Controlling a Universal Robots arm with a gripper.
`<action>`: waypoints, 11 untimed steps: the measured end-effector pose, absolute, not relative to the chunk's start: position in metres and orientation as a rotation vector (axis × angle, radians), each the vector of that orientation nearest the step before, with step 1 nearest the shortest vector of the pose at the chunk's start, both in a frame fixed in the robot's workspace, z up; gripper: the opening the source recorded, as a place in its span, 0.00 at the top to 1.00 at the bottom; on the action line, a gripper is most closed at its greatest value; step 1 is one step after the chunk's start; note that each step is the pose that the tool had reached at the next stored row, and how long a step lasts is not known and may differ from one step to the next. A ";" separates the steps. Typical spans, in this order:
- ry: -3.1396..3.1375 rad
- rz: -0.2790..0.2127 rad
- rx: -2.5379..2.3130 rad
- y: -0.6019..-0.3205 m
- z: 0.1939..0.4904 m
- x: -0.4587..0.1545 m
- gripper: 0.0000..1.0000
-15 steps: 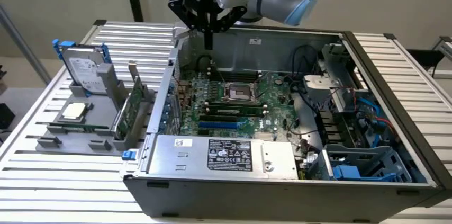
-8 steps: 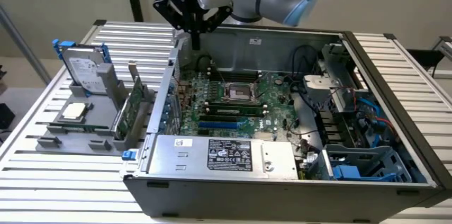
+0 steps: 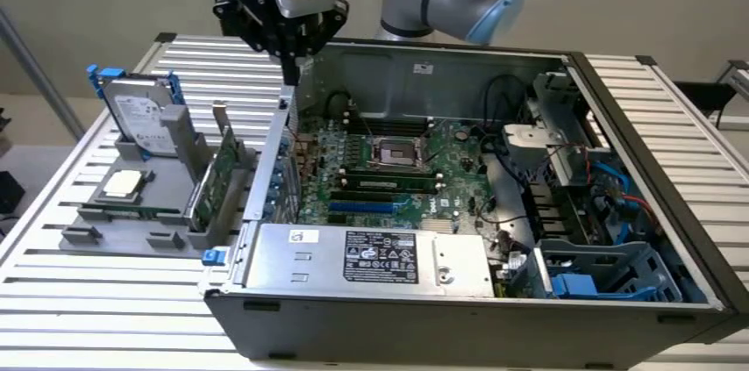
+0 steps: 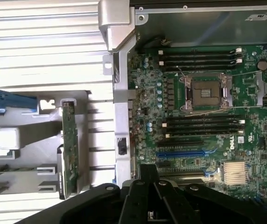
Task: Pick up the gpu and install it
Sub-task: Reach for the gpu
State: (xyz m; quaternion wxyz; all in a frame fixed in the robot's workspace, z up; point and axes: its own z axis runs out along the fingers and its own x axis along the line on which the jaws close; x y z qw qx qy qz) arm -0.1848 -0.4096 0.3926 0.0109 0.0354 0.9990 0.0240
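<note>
- Hanging over the rear corner of the open computer case [image 3: 468,336], the gripper [image 3: 290,60] has its fingers drawn together, with nothing between them.
- The gpu [image 3: 214,174] stands on edge in a slot of the grey holder [image 3: 129,235]. It is just beside the case's outer wall on the exterior view's left, well apart from the gripper.
- A hard drive [image 3: 140,117] with blue rails stands upright at the holder's far end, and a square silver CPU chip [image 3: 123,182] lies flat near it.
- Inside the case, the green motherboard [image 3: 451,156] carries a blue expansion slot [image 3: 368,207].
</note>
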 end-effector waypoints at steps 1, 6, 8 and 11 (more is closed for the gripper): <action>3.117 0.075 0.110 -0.410 0.392 -0.189 0.89; 3.116 0.075 0.110 -0.415 0.392 -0.212 0.89; 3.116 0.075 0.110 -0.417 0.392 -0.221 0.89; 3.116 0.075 0.110 -0.419 0.391 -0.235 0.89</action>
